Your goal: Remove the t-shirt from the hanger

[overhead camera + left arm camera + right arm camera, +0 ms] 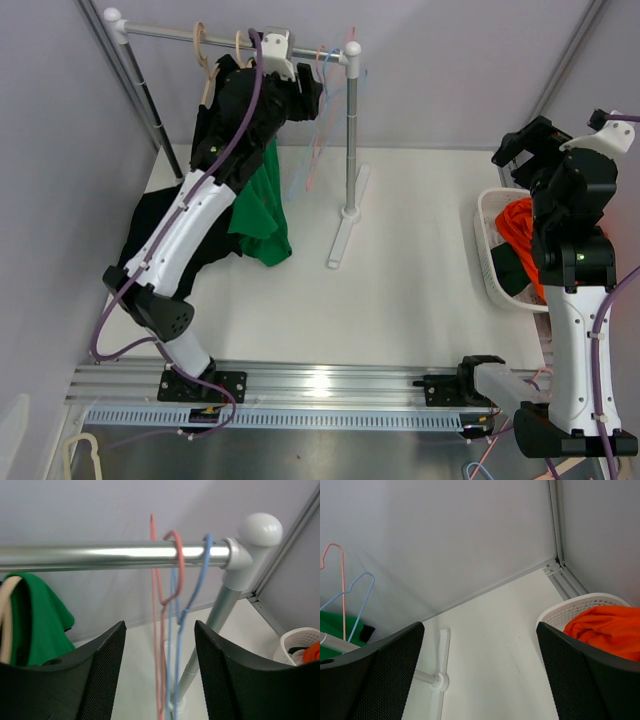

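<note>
A green t-shirt (262, 215) hangs below the rack's rail (170, 34), partly hidden by my left arm. In the left wrist view the shirt (42, 617) drapes over a beige hanger (6, 615) at the far left. My left gripper (305, 95) is up by the rail, right of the shirt, open and empty (160, 630). Empty pink (172, 565) and blue (197, 580) wire hangers hang beyond its fingers. My right gripper (515, 150) is open and empty (480, 630), raised at the far right, away from the rack.
A white basket (487, 245) with orange clothing (520, 225) stands at the right, under my right arm. A black garment (150, 225) hangs from the rack at the left. The rack's post (351, 130) and foot (345, 225) stand mid-table. Two beige hangers (205, 55) hang left on the rail.
</note>
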Controlling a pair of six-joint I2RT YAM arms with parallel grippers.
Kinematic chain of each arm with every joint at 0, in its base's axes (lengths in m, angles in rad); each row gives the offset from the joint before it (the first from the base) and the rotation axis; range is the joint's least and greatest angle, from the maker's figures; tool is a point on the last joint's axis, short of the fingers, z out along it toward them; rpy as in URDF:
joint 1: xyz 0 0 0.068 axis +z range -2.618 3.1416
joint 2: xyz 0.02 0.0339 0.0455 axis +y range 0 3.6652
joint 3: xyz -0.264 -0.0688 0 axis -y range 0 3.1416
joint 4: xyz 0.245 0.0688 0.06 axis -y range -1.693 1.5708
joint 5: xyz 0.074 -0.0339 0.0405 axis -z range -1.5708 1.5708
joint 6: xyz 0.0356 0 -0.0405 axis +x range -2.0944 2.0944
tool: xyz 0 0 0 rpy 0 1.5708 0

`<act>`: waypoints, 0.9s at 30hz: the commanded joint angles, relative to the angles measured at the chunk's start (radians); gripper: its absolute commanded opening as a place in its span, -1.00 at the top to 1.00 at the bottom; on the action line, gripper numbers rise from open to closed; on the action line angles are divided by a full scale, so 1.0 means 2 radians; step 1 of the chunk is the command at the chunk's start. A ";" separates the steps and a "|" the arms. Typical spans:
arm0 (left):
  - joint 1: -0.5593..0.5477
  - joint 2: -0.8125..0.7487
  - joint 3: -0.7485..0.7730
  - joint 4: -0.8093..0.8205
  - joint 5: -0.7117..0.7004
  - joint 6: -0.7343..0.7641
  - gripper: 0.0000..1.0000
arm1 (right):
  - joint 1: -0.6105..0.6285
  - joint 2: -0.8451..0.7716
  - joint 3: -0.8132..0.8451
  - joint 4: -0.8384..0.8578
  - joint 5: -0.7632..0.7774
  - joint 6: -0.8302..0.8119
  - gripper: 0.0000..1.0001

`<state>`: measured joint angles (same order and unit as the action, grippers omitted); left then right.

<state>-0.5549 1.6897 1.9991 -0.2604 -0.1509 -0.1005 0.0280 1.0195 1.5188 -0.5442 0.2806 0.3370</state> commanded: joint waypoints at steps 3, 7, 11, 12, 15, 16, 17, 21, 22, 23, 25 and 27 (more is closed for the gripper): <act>0.041 -0.035 0.069 -0.053 -0.023 0.000 -0.27 | 0.007 -0.002 0.015 -0.003 0.004 0.001 -0.99; 0.054 -0.045 0.080 -0.053 -0.065 0.036 -0.41 | 0.010 0.000 0.012 -0.003 0.005 0.003 -0.99; 0.091 -0.044 0.083 -0.074 -0.050 0.013 -0.48 | 0.014 0.001 0.011 -0.002 0.005 0.005 -0.99; 0.106 -0.040 0.092 -0.081 -0.037 -0.003 -0.48 | 0.015 0.001 0.011 -0.002 0.005 0.005 -0.99; 0.120 -0.017 0.114 -0.106 -0.031 -0.017 -0.43 | 0.017 0.003 0.011 0.000 0.007 0.004 -0.99; 0.126 -0.012 0.119 -0.110 -0.030 -0.018 -0.41 | 0.017 0.004 0.011 0.002 0.007 0.003 -0.99; 0.129 0.002 0.131 -0.114 -0.029 -0.024 -0.38 | 0.017 0.005 0.012 0.001 0.008 0.003 -0.99; 0.136 0.021 0.146 -0.122 -0.027 -0.025 -0.33 | 0.020 0.008 0.014 0.003 0.014 -0.001 -0.99; 0.136 0.023 0.146 -0.121 -0.026 -0.025 -0.33 | 0.020 0.008 0.014 0.003 0.015 -0.003 -0.99; 0.137 0.026 0.147 -0.121 -0.023 -0.026 -0.32 | 0.020 0.009 0.013 0.004 0.017 -0.003 -0.99; 0.138 0.033 0.146 -0.122 -0.022 -0.026 -0.29 | 0.020 0.010 0.011 0.005 0.018 -0.003 -0.99; 0.138 0.040 0.146 -0.121 -0.014 -0.024 -0.25 | 0.021 0.012 0.008 0.007 0.018 -0.002 -0.99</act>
<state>-0.2874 1.7596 2.2551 -0.4969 -0.2134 -0.1326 0.0639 1.0393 1.5188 -0.5568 0.3004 0.3389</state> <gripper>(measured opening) 0.632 0.993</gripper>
